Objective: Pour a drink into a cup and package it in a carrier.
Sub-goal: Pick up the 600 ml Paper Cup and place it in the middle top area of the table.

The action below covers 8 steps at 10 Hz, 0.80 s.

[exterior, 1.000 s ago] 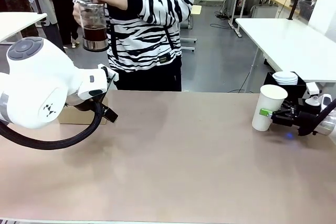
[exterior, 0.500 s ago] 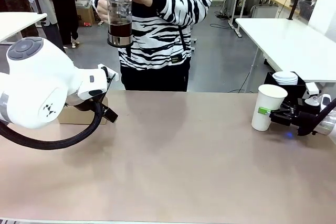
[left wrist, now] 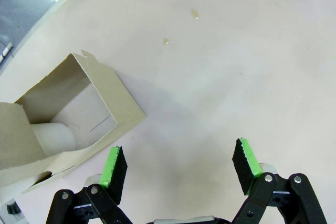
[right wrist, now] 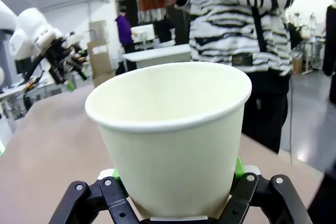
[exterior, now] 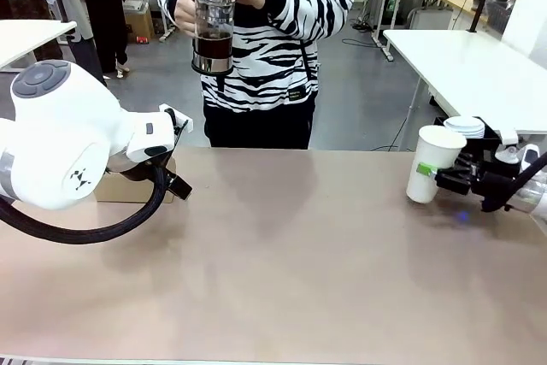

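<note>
1. Your left gripper [left wrist: 179, 156] is hanging with its jaws apart above the desk [left wrist: 220, 77], just beside the carrier [left wrist: 79, 103].
2. The person [exterior: 282, 40] is holding the jug [exterior: 214, 14] of drink [exterior: 213, 45] mid-air, beyond the desk's far edge.
3. Your right gripper [exterior: 430, 173] is clamping the tilted cup [exterior: 436, 160], far right.

left arm [exterior: 77, 138]: white, rounded, grey cap | cable [exterior: 85, 232]: black, ribbed | left pincer [left wrist: 178, 153]: black, green pads [left wrist: 109, 167]
</note>
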Available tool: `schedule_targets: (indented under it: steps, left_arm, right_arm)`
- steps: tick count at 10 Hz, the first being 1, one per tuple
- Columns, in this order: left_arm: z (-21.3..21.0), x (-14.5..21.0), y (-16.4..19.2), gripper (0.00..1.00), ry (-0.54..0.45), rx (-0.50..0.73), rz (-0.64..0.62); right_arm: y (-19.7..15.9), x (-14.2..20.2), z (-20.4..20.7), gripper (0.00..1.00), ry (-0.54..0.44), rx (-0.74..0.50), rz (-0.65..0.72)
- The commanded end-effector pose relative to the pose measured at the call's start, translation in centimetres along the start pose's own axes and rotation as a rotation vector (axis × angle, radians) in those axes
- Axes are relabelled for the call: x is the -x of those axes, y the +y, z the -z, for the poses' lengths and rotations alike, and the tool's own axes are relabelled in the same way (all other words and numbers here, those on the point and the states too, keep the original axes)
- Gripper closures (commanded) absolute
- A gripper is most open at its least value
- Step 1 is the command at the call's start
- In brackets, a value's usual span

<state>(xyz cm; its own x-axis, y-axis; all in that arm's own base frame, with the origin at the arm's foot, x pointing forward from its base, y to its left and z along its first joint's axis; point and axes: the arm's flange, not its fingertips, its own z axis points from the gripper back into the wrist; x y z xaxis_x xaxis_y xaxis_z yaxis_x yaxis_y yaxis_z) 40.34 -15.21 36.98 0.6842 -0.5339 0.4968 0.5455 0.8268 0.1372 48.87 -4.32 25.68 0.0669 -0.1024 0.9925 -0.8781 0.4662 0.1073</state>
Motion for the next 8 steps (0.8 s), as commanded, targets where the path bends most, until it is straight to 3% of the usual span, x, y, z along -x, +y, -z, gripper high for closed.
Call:
schedule_targets:
  steps: [1,5,8]
  left_arm:
    - [0.0,0.0,0.0,0.0,-0.001,0.001,0.0]
    - [0.0,0.0,0.0,0.0,-0.001,0.001,0.0]
    - [0.0,0.0,0.0,0.0,-0.001,0.001,0.0]
  right_arm:
    - [2.7,-3.4,5.1,0.2,0.005,0.097,0.008]
    - [2.7,-4.3,15.8,0.2,0.02,0.162,-0.003]
    - [-0.5,-1.9,22.4,0.2,0.013,0.199,-0.006]
